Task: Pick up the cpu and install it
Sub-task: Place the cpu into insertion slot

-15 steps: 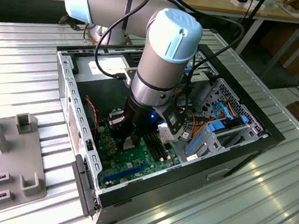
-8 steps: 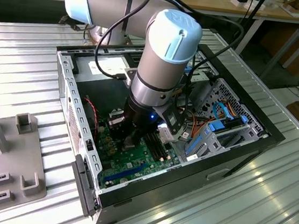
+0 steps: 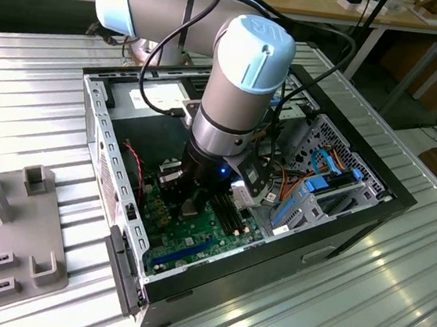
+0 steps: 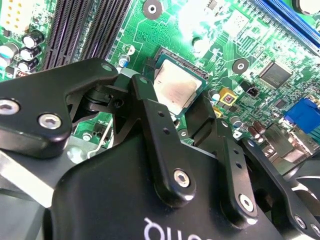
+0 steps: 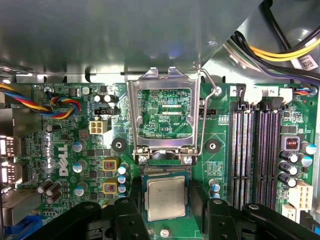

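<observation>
The gripper (image 4: 172, 100) is reaching down into the open computer case (image 3: 110, 159), which is sitting on the ribbed metal bench (image 3: 344, 304). Its black fingers (image 4: 148, 107) are flanking the cpu (image 4: 176, 89) on two opposite edges. Judging from both wrist views, we are taking them to be clamping it rather than standing free of it.

We are seeing the cpu lying flat, silver lid up, directly over the socket (image 5: 166, 170). A dark strip of the socket is showing past one edge of the chip, so we are reading the chip as hanging just above the socket, not yet seated. Holding it by the edges is keeping its underside untouched and the chip level.

Just beside the socket, the metal load plate (image 5: 133, 115) is standing swung open. Its wire lever (image 5: 202, 115) is lifted with it, leaving the socket uncovered for the chip. The green motherboard (image 5: 220, 165) is spreading around the socket, with the memory slots (image 5: 255, 155) near it on one side. The arm (image 3: 240, 79) is standing almost upright over the socket, keeping the chip square to it.
</observation>
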{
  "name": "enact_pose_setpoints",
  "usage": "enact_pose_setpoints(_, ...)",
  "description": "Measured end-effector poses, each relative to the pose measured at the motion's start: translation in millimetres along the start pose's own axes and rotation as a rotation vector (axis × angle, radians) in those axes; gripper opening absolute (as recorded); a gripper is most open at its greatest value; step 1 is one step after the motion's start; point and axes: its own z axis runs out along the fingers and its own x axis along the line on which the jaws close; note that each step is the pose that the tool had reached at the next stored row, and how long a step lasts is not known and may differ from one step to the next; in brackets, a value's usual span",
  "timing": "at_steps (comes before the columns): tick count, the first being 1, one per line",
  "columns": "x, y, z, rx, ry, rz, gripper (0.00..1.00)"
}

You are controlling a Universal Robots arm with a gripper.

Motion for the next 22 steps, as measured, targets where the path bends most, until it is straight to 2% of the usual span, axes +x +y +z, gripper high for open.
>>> enact_pose_setpoints(12, 0.4, -0.3, -7.6, -0.0001, 0.0001, 0.000, 0.51)
enact_pose_setpoints(16, 0.9, -0.4, -14.2, -0.0021, 0.0000, 0.000, 0.51)
enact_pose_setpoints(20, 0.9, -0.4, -14.3, -0.0028, 0.0000, 0.000, 0.51)
enact_pose_setpoints(22, 0.8, -0.4, -14.2, -0.0064, -0.0001, -0.003, 0.51)
